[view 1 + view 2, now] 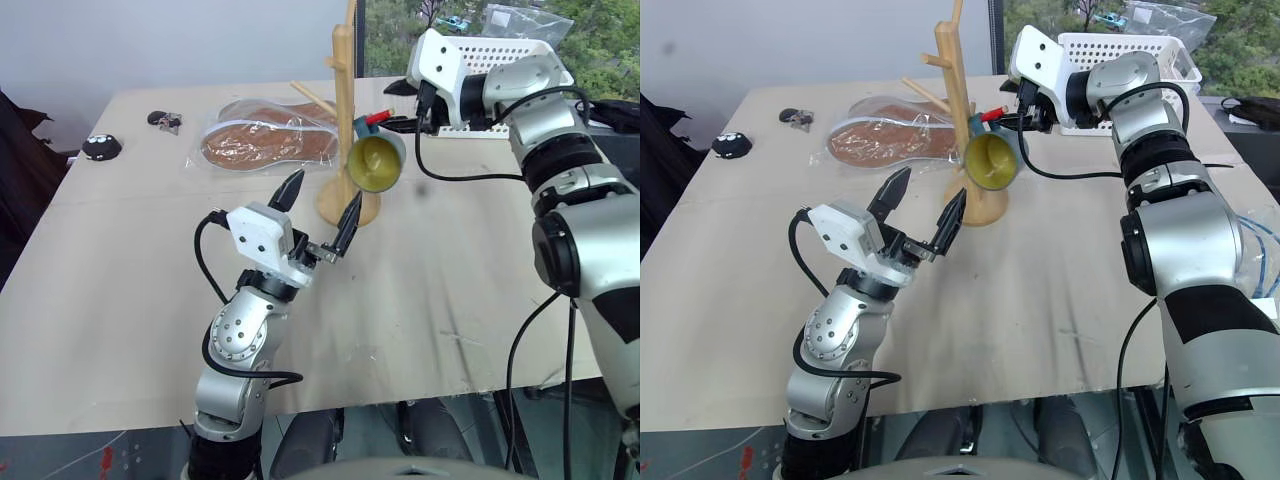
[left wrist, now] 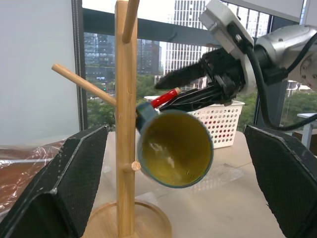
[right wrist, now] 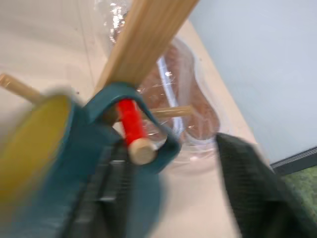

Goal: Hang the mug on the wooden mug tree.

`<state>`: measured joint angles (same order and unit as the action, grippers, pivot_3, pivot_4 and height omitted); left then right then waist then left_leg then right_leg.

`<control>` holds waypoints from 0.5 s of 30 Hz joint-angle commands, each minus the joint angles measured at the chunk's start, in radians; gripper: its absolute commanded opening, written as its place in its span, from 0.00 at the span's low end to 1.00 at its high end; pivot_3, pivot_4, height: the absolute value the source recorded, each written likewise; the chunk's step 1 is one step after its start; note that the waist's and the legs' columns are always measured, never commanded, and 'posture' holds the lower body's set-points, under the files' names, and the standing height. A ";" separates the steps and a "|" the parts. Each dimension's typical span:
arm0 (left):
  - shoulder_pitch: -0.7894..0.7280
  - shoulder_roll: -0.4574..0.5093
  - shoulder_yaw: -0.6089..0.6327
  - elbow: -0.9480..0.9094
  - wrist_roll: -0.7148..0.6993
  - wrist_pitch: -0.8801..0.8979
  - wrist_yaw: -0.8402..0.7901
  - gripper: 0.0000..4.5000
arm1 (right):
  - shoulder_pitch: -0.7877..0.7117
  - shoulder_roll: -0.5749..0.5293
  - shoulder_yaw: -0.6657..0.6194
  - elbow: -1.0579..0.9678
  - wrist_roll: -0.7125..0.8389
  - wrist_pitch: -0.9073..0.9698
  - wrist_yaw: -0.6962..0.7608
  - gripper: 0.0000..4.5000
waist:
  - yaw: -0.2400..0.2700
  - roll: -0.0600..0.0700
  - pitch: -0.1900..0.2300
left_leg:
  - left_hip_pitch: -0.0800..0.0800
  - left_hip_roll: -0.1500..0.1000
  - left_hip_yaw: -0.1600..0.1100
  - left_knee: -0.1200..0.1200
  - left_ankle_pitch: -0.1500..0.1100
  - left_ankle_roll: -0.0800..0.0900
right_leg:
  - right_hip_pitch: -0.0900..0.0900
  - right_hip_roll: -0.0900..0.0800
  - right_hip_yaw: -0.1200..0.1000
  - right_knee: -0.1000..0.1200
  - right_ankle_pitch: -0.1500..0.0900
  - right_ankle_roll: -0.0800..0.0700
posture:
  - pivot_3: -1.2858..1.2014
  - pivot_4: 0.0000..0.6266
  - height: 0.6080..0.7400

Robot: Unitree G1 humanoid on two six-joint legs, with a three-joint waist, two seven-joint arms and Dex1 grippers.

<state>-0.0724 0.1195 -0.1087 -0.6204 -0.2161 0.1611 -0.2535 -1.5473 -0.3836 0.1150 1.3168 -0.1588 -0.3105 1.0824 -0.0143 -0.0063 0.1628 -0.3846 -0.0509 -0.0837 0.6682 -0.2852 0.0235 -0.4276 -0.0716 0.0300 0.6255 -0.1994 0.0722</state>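
Left eye view: the wooden mug tree point(image 1: 344, 110) stands upright on its round base near the far edge of the table point(image 1: 120, 300), about midway along it. The mug point(image 1: 374, 162) hangs on a red-tipped peg on the pole's right side, tilted so its yellow inside faces the camera. The right gripper point(image 1: 405, 108) is just beside the mug's handle, its fingers spread apart and not clamped on the mug. The left gripper point(image 1: 320, 211) is raised above the table in front of the tree's base, its two black fingers wide apart and holding nothing. A plastic-wrapped insole point(image 1: 265, 142) lies left of the tree near the far edge, and a white basket point(image 1: 500, 52) sits at the far right corner.

Left wrist view: the mug's open mouth point(image 2: 174, 148) faces this camera, touching the pole, with the red peg point(image 2: 165, 97) rising through its handle. The right gripper's black fingers point(image 2: 184, 77) reach in from beyond, one above the peg.

Right wrist view: the blue loop handle point(image 3: 130, 124) encircles the red peg, with the wooden pole point(image 3: 143, 39) just beyond it.
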 commanded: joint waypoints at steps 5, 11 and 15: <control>0.048 0.038 0.014 -0.059 -0.029 0.003 -0.027 1.00 | 0.040 -0.143 -0.115 -0.049 0.097 0.048 0.058 0.99 | 0.001 0.000 0.000 | -0.001 0.000 0.000 0.000 0.000 0.000 | 0.000 0.000 0.000 0.000 0.000 0.000 | 0.52 0.24 1.00; 0.218 0.160 0.085 -0.076 -0.123 0.102 -0.102 1.00 | 0.468 -0.206 -0.241 -0.479 0.338 0.313 0.231 0.99 | 0.001 -0.001 -0.001 | 0.000 0.001 0.001 0.000 0.000 0.000 | 0.000 0.000 0.001 0.000 0.000 0.000 | 0.52 0.24 1.00; 0.343 0.254 0.140 -0.048 -0.147 0.171 -0.153 1.00 | 1.057 -0.172 -0.332 -1.164 0.526 0.629 0.078 0.99 | 0.017 0.004 -0.004 | -0.001 0.002 -0.002 0.001 0.000 0.000 | 0.000 -0.001 -0.001 0.001 0.000 0.000 | 0.52 0.24 1.00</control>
<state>0.2483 0.3617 0.0058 -0.6544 -0.3489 0.3216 -0.3852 -0.5471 -0.5558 -0.1820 0.3441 0.3014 0.2408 1.2054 0.0022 -0.0027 0.1593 -0.3885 -0.0487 -0.0878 0.6674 -0.2856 0.0240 -0.4290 -0.0725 0.0284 0.6257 -0.1999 0.0718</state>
